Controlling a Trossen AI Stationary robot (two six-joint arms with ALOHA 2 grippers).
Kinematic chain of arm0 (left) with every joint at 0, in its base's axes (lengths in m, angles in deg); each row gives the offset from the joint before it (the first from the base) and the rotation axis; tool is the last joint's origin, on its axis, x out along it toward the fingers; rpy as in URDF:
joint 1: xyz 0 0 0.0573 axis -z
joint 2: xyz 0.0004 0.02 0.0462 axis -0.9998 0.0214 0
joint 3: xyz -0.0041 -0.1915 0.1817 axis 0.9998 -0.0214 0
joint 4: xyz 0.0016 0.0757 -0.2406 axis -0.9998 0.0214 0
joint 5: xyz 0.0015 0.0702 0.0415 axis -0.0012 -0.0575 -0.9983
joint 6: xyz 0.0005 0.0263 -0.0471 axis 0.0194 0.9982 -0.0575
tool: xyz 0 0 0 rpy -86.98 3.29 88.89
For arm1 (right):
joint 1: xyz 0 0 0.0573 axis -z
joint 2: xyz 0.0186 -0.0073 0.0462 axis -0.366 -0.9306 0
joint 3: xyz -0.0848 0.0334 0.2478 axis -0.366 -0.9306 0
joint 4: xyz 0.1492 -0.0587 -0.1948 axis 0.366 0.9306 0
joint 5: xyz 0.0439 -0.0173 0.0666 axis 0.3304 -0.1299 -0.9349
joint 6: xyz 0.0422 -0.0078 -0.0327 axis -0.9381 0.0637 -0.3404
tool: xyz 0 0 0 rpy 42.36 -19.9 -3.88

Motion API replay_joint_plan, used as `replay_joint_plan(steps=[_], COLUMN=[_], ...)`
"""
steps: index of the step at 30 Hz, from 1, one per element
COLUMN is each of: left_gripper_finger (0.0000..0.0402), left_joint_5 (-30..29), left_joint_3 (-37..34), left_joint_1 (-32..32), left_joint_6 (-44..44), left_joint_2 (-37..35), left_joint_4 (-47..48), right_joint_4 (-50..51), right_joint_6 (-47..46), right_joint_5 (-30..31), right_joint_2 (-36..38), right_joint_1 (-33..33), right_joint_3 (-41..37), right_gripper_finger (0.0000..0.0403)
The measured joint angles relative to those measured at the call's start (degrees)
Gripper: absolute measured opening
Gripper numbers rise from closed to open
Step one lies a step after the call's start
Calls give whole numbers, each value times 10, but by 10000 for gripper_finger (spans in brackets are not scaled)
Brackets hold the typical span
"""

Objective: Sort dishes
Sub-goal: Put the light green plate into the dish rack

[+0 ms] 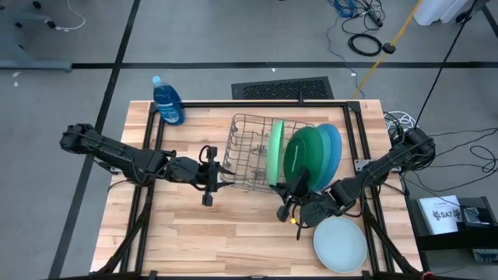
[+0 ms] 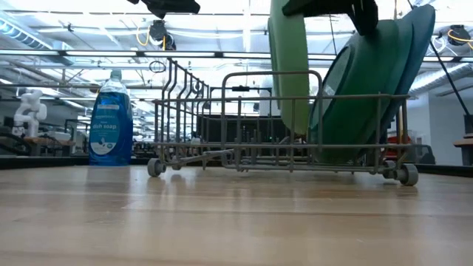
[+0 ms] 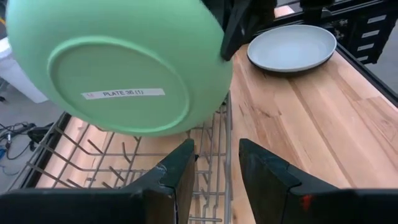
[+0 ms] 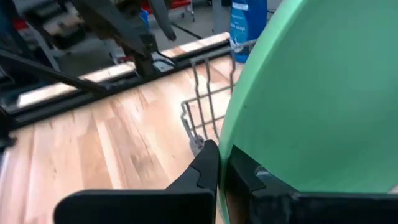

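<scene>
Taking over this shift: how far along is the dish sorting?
Done: dark green plate, teal plate and blue plate stand in the wire rack. In hand: right gripper is shut on the light green plate. Left: pale mint plate lies on the table.

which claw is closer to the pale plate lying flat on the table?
Right. The right claw is at the standing plates in the rack, just beside the pale plate. The left claw is across the rack, farther off.

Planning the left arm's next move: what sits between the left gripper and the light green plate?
In the high view, only the empty part of the grey wire rack lies between the left gripper and the light green plate.
</scene>
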Motion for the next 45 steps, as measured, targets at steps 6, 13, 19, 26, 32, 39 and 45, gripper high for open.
replay_joint_plan(steps=[6, 13, 19, 26, 32, 39, 45], left_gripper_finger=[127, 127, 127, 127, 127, 127, 127], left_joint_5=[0, 0, 0, 0, 0, 0, -40], left_joint_3=[0, 0, 0, 0, 0, 0, 13], left_joint_1=[0, 0, 0, 0, 0, -1, -40], left_joint_6=[0, -3, -3, -3, -3, 5, 12], left_joint_2=[0, 0, 0, 0, 0, 16, 98], left_joint_4=[-1, -1, -1, -1, -1, -33, -146], right_joint_4=[21, 29, 31, 32, 29, 33, 33], right_joint_6=[0, -5, -17, -44, -49, -69, -58], right_joint_5=[2, 6, 14, 22, 22, 15, 17], right_joint_2=[0, -12, -33, -59, -64, -65, -65], right_joint_1=[0, 0, 2, 2, 2, 2, 2], right_joint_3=[0, 0, 1, 1, 1, 1, 1], right_gripper_finger=[0, 1, 1, 2, 11, 30, 17])
